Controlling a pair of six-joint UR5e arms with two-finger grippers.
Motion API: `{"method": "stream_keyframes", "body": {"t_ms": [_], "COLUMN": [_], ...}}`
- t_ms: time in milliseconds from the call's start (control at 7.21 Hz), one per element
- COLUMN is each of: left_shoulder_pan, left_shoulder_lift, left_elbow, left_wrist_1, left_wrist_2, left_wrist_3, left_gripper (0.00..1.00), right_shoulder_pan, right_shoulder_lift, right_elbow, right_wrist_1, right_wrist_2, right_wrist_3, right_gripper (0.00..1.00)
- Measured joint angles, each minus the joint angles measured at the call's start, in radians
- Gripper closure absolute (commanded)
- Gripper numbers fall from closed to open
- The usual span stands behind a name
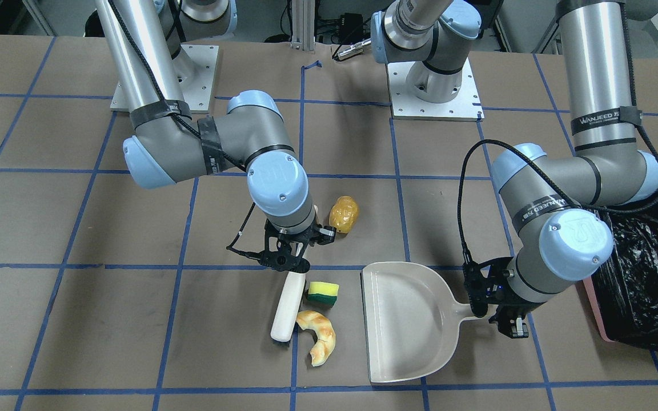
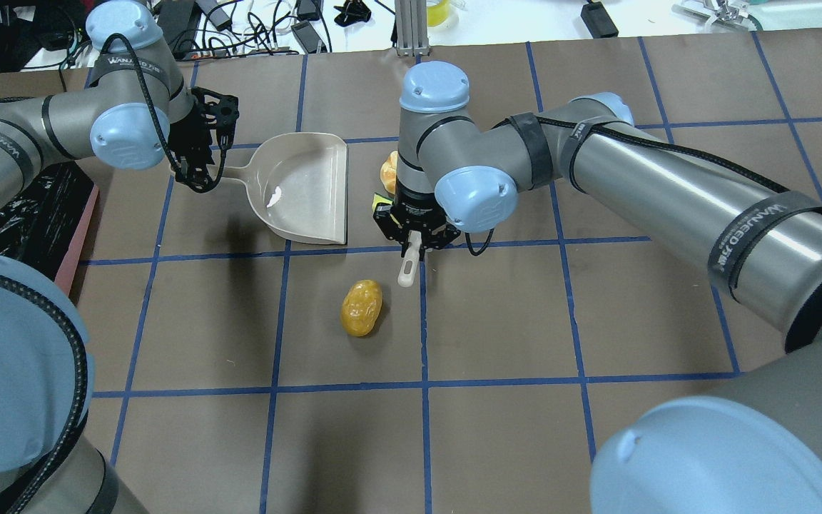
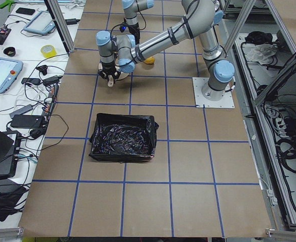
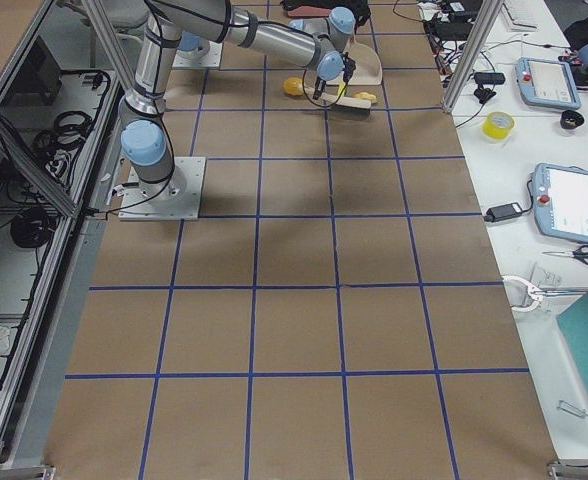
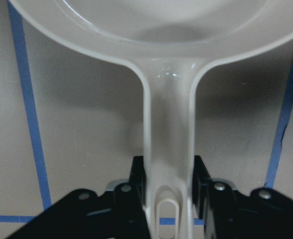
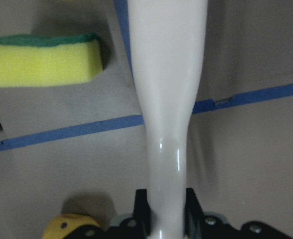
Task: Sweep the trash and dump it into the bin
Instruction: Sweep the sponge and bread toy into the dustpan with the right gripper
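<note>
Right end effector (image 1: 289, 260) is clamped on the brush (image 1: 288, 308) by its handle, and the left end effector (image 1: 492, 308) is gripping the dustpan (image 1: 403, 325) handle. My worry is the potato (image 1: 343, 214). It sits behind the right end effector, back toward the robot, so a sweep would probably miss it or send it rolling. The sponge (image 1: 323, 293) and croissant (image 1: 320, 337) lie just past that end effector, between the brush and the dustpan mouth. The bin (image 1: 596, 317) sits on the bench near the left end effector, opposite the pan.

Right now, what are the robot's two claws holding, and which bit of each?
The left gripper pinches the dustpan by the end of its handle. The right gripper pinches the brush by the narrow end of its handle.
</note>
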Motion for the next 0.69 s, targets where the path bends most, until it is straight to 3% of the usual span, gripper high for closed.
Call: {"method": "stream_keyframes", "body": {"t_ms": [693], "left_shoulder_pan": [-0.003], "left_shoulder_lift": [0.001], "left_elbow": [0.0], "left_wrist_1": [-0.001], "left_wrist_2": [0.004], "left_wrist_3": [-0.004], "left_gripper": [1.0], "right_shoulder_pan": [0.154], "right_shoulder_lift": [0.161], "right_elbow": [-0.236], "right_wrist_1": [-0.003], "right_wrist_2": [0.029], "right_wrist_3": [0.266], "right_gripper": [1.0]}}
